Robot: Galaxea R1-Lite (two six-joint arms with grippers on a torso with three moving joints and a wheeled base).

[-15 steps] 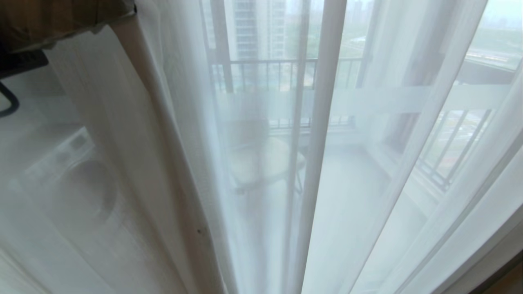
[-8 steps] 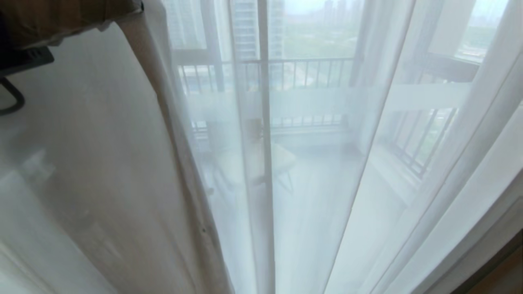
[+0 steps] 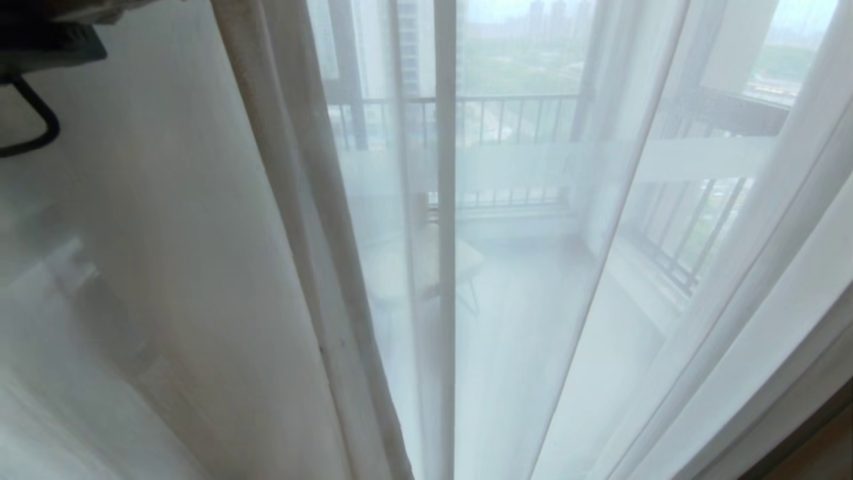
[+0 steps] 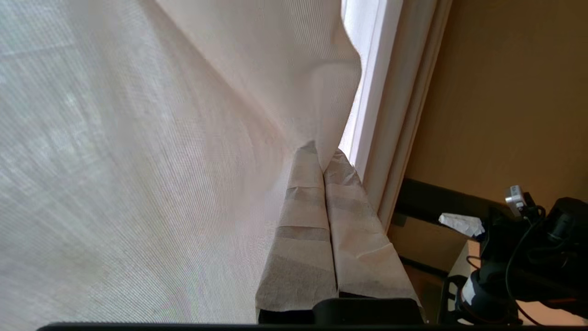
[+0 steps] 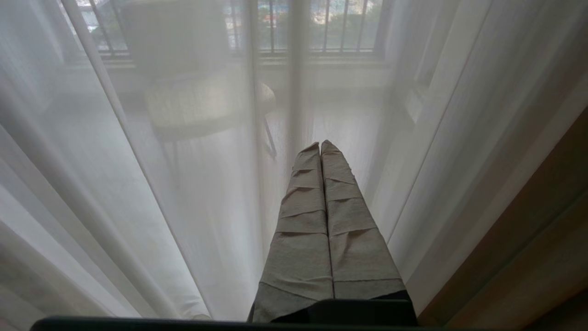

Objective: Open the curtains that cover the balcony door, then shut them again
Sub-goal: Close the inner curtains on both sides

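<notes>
Two grippers: both wrapped in pale tape, both with fingers pressed tight together.
Left gripper [image 4: 324, 154]: its tips pinch a fold of the sheer curtain, and the fabric draws to a point where the tips meet; the head view does not show this gripper itself.
Right gripper [image 5: 320, 146]: clenched on nothing, tips pointing at the sheer layer, just short of it or brushing it, I cannot tell which.
Curtains, near layer: the sheer curtain [image 3: 533, 300] hangs in long vertical folds across almost the whole head view, thin enough to see through.
Curtains, left side: more of the sheer curtain fills the left part of the head view, its edge running down as a cream fold.
Balcony door [image 3: 700, 157]: seen through the sheer, dark frame with a frosted white band across the glass.
Beyond the glass: a chair on the balcony floor, then a dark bar railing [image 3: 506, 120], then hazy high-rise buildings [image 3: 410, 47].
Side detail: a wall [image 4: 505, 92] in tan beside the white frame in the left wrist view.
Writing: no brand, label or lettering can be read anywhere.
</notes>
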